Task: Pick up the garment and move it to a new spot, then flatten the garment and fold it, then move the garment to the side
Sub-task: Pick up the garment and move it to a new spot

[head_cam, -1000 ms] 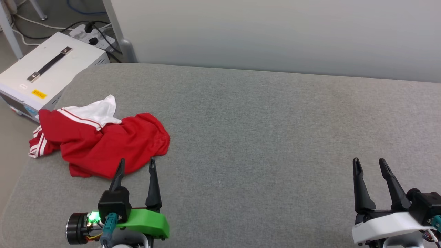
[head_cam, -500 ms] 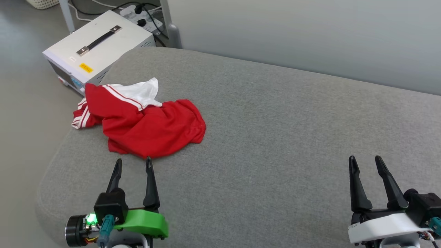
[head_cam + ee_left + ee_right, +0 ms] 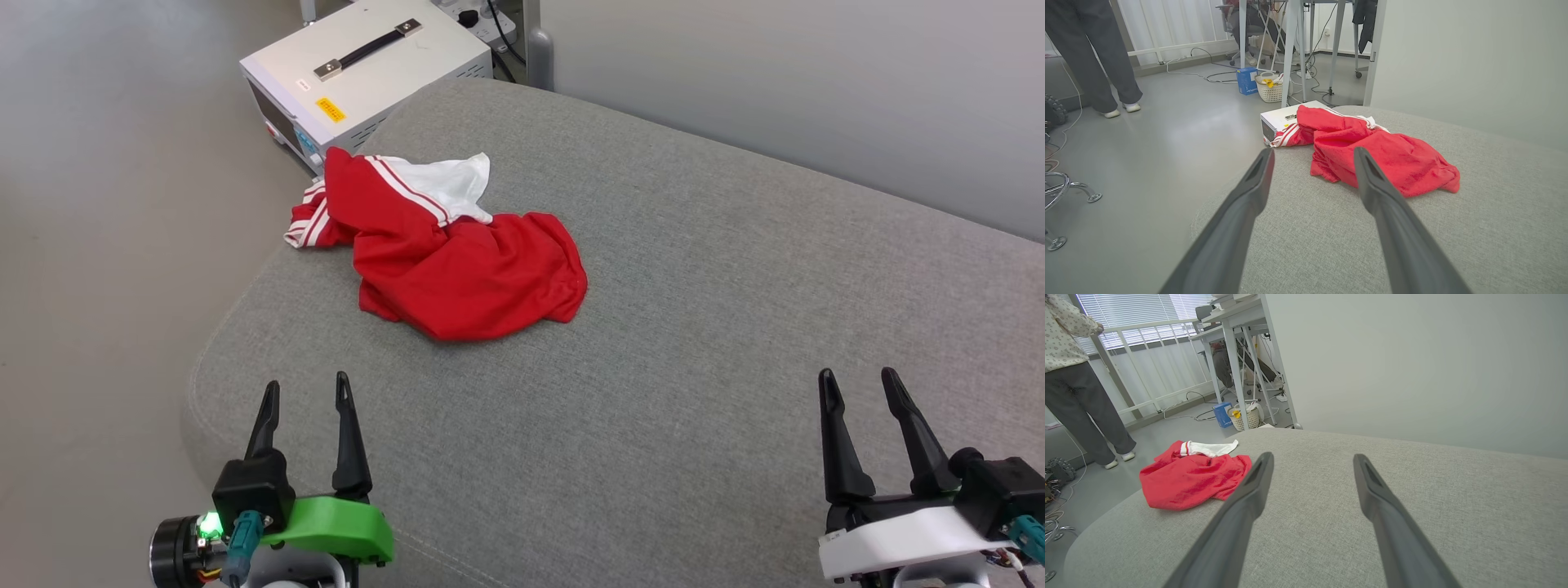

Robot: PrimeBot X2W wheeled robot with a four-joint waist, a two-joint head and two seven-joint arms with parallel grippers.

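Across the head view, a grey padded surface (image 3: pixel 694 343) takes up most of the frame, with a rounded corner at lower left, bare floor (image 3: pixel 106 245) on the left and a pale wall (image 3: pixel 816 98) along the top right. The garment (image 3: pixel 457 261) lies crumpled in the upper centre-left near the surface's left edge, red with a white sleeve on top. A white box (image 3: pixel 367 65) with a dark handle sits on the floor just beyond it. Left gripper (image 3: pixel 306 392) at lower left and right gripper (image 3: pixel 857 384) at lower right both have their fingers spread apart and hold nothing, well clear of the garment. Left wrist view: left gripper (image 3: pixel 1312 151) fingers parted, garment (image 3: pixel 1372 155) ahead between and past the tips, not touching. A person's legs (image 3: pixel 1098 57) are at upper left, and a basket (image 3: pixel 1269 87) and blue box (image 3: pixel 1246 80) stand by desk legs. Right wrist view: right gripper (image 3: pixel 1312 457) fingers parted over bare surface, garment (image 3: pixel 1188 479) far off at centre left, person (image 3: pixel 1073 375) at the left edge by a railing. Versus 0.5 s ago, the whole head picture has shifted, so the camera moved: garment and box sit further right and higher in the frame, with more floor showing. The heap's shape is unchanged, and both grippers have the same spread in the same corners.
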